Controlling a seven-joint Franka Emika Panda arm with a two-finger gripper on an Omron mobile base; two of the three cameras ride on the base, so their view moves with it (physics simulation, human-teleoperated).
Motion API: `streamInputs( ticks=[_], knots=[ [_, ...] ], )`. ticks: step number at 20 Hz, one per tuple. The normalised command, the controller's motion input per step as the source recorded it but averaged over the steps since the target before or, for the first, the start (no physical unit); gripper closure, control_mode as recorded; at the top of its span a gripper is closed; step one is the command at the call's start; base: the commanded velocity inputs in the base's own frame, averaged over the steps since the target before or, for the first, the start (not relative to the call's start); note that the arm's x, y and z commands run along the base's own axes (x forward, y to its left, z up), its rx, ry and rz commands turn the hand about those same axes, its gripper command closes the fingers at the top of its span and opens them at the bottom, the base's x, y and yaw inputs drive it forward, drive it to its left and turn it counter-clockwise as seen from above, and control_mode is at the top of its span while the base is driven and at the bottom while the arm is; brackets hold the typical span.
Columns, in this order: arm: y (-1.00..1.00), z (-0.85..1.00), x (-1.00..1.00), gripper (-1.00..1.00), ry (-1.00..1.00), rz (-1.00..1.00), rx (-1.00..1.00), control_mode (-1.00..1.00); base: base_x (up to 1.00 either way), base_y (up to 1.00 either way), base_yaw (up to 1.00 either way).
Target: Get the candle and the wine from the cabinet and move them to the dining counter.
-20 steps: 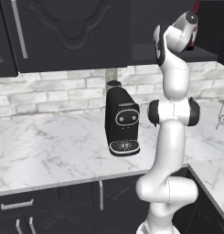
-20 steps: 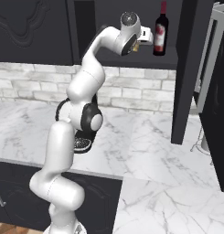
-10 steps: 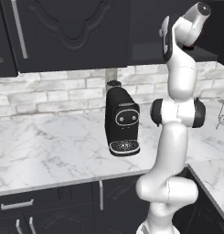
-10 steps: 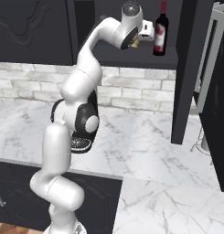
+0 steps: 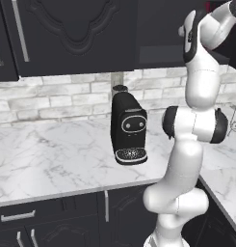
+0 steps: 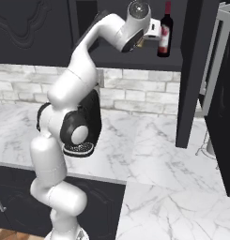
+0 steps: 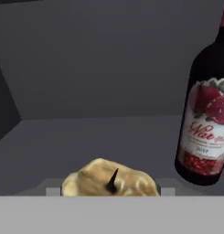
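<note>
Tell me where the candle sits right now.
In the hand view the candle is held between the claw's fingers, with the wine standing upright to its right.

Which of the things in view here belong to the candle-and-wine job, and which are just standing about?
Part of the job:
- wine, upright on the shelf of the cabinet
- candle, cream with a dark wick, held in the gripper

Just standing about:
- black coffee machine on the marble worktop
- brick wall
</note>
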Motion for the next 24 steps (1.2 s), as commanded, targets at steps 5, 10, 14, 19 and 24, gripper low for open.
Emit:
streamInputs(
  ticks=[5, 10, 14, 19, 24],
  knots=[
    [0.02, 0.02, -0.9, 1.0, -0.12, 0.0, 0.0, -1.0, 0.0, 0.0, 0.0],
    [0.27, 0.0, -1.0, 1.0, -0.01, 0.0, 0.0, -1.0, 0.0, 0.0, 0.0],
    [0.69, 0.0, -1.0, 1.0, 0.0, 0.0, -0.01, -1.0, 0.0, 0.0, 0.0],
    [0.83, 0.0, -1.0, 1.0, 0.0, 0.01, 0.0, -1.0, 0.0, 0.0, 0.0],
    [0.75, 0.0, -0.97, 1.0, 0.0, 0.0, 0.0, -1.0, 0.0, 0.0, 0.0]
  ],
)
